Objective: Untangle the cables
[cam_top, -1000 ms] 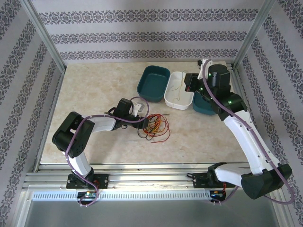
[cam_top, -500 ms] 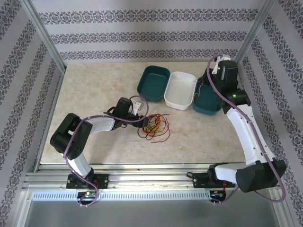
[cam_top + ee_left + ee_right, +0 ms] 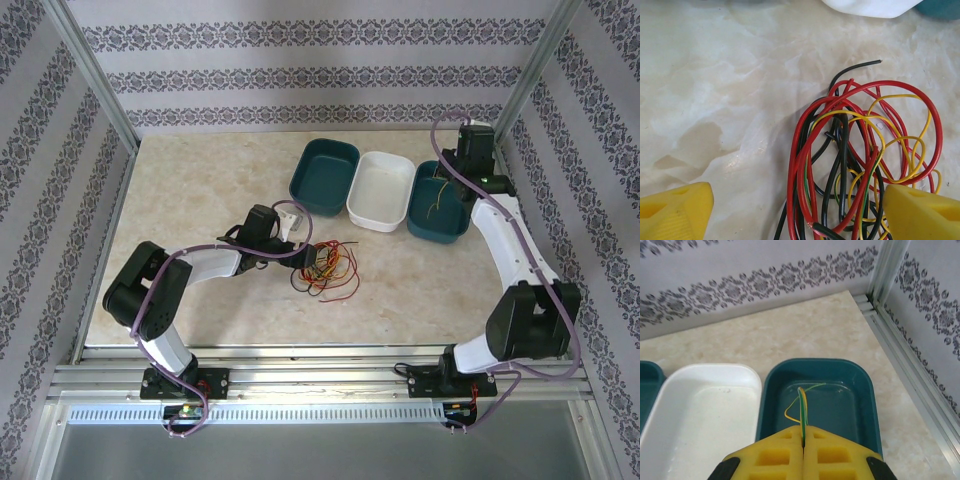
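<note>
Plainly the cables (image 3: 852, 150) are lying bunched on the table (image 3: 715, 75), light, limp and springy. The left gripper (image 3: 797, 212) is hovering spread wide over them; the loose black end (image 3: 874, 62) is looking easiest to pinch. The right gripper (image 3: 804, 450) is clamping a yellow-green wire (image 3: 803, 405) above the teal bin (image 3: 842, 415).

Right end effector (image 3: 804, 430) has carried its yellow-green wire (image 3: 803, 405) from white tray (image 3: 705, 412) to right teal bin (image 3: 840, 363).

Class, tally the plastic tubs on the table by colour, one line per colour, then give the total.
Dark teal: 2 (left-end dark teal rectangular plastic tub; right-end dark teal rectangular plastic tub)
White: 1 (white rectangular plastic tub, between them)
Total: 3
</note>
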Available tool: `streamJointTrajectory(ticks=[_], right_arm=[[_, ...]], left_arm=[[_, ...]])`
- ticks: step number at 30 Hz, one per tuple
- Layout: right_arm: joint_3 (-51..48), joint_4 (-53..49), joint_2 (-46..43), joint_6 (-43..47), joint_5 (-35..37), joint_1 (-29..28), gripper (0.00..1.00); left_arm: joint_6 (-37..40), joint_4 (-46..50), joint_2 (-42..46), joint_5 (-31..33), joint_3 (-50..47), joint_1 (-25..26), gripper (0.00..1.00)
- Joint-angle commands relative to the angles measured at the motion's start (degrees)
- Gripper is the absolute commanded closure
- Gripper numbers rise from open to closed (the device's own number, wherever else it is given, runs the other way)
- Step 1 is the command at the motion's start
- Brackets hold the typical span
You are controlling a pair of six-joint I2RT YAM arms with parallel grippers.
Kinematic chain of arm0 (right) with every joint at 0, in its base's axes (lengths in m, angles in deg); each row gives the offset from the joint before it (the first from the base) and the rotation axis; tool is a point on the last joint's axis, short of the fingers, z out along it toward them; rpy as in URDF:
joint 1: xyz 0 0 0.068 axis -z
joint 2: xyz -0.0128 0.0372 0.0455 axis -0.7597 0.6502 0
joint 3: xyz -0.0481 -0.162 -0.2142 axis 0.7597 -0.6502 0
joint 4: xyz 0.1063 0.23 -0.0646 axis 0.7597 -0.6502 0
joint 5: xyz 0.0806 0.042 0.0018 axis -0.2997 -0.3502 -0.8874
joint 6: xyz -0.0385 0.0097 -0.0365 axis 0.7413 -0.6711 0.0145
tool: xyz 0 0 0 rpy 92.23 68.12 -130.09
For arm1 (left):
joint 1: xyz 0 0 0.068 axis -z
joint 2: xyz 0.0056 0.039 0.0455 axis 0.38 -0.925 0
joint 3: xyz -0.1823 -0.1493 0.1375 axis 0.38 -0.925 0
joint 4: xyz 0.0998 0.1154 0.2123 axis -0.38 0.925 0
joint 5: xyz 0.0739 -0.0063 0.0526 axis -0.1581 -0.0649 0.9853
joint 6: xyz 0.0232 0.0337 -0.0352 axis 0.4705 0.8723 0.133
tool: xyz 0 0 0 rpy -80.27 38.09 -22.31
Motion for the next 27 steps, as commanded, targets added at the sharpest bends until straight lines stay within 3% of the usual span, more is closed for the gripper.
streamJointTrajectory(ticks=[1,7,14,19,27], right_arm=[[0.68,-0.97,4.01,-0.46,-1.18,1.32,1.0],[3.28,-6.11,13.62,-3.23,-6.5,3.7,1.0],[7.86,-11.53,23.36,-4.13,-10.93,5.41,0.92],[9.55,-12.48,24.27,-3.32,-12.94,5.67,0.72],[8.82,-14.92,16.52,-3.79,-10.49,5.51,0.46]], left_arm=[[-0.43,-1.43,1.63,1.1,0.59,0.56,0.12],[-0.25,-0.12,2.12,1.75,0.88,0.56,0.14],[-0.27,0.28,2.92,2.59,0.45,0.56,0.14],[-0.14,0.77,3.23,3.16,0.37,0.56,0.14],[0.0,1.61,3.91,4.09,0.52,0.59,0.17]])
